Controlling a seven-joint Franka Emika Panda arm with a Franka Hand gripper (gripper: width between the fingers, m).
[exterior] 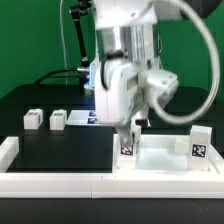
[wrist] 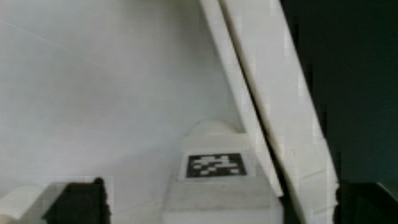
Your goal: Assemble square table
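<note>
My gripper (exterior: 128, 132) points straight down over the near left corner of the white square tabletop (exterior: 165, 152). It is open around a white block leg (exterior: 128, 148) that stands upright there, tag facing front. In the wrist view the leg (wrist: 217, 165) runs out between my dark fingers (wrist: 75, 202), over the tabletop's flat face (wrist: 98, 90) and beside its raised rim (wrist: 267, 90). Whether the leg's far end sits in a corner socket is hidden. Two more legs (exterior: 33, 119) (exterior: 58, 120) lie on the black table at the exterior view's left.
The long white border rail (exterior: 60, 182) runs along the front edge and turns up at the exterior view's left end. The marker board (exterior: 82, 117) lies to the right of the loose legs. A tagged white part (exterior: 198, 148) stands at the tabletop's right side.
</note>
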